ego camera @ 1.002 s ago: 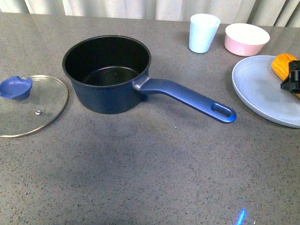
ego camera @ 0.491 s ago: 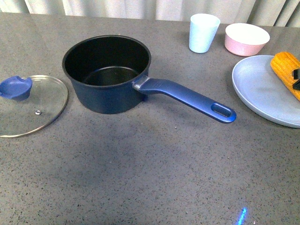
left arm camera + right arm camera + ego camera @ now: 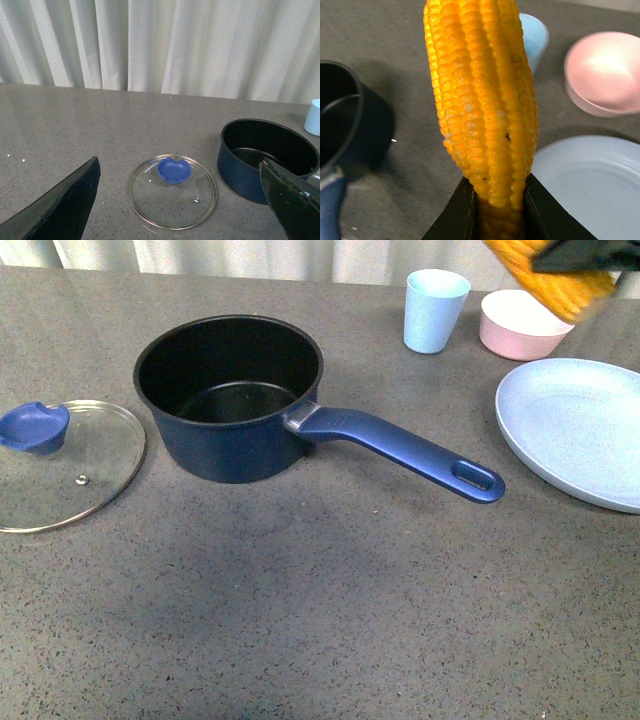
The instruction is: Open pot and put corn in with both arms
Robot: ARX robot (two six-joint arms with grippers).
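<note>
Corn [image 3: 482, 100] clamped in right gripper [image 3: 495, 210], long axis running out past fingertips [image 3: 452, 220] | pot [image 3: 230, 455] lies left, below them | left gripper [image 3: 180, 166] spread

The black, two-fingered left pincer [image 3: 178, 161] was seen as a pair of broad, flat fingers [image 3: 60, 210], matte in finish and narrowed toward blunt tips. Along the inner edge of one of them, pale scuffs and a few light specks were noted. The black right pincer [image 3: 497, 179] was shown close up as two wedge-shaped fingers [image 3: 451, 220] with smooth, straight inner faces. In the front view only a dark, angular, blurred part of it [image 3: 585, 252] was seen.
</note>
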